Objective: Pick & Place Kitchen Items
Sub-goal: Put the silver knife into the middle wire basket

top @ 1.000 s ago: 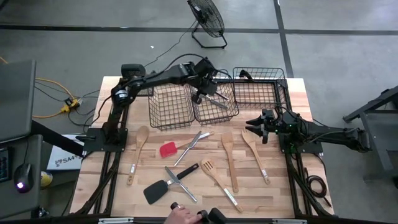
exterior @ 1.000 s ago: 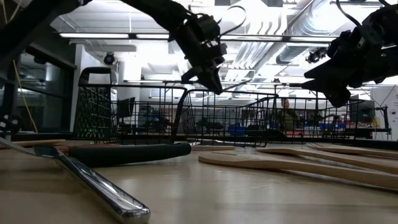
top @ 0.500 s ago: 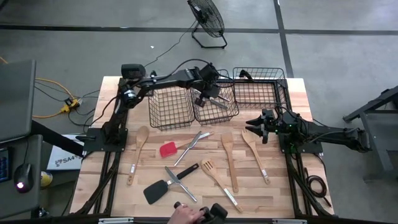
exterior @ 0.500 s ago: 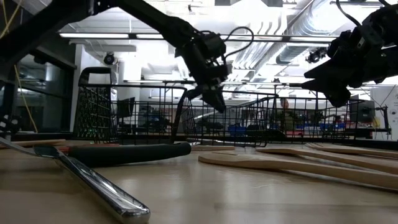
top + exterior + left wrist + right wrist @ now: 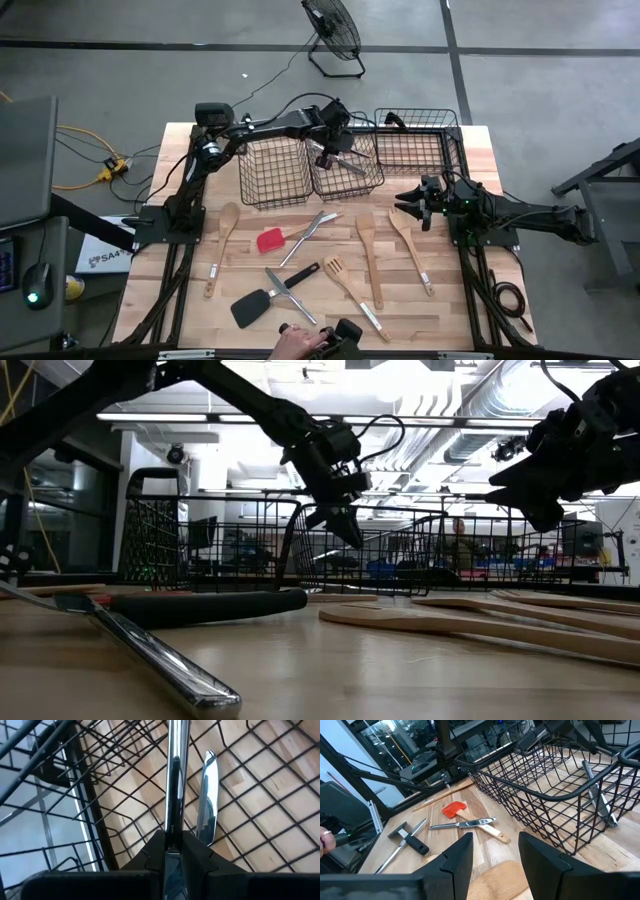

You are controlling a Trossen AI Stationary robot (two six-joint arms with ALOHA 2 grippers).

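Wire basket [image 5: 345,165] walls ring left pincer [image 5: 327,153] — gripping metal utensil [image 5: 176,785].

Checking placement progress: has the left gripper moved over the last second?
Yes. The left gripper, shut on a metal utensil, dropped lower toward the middle basket rim.
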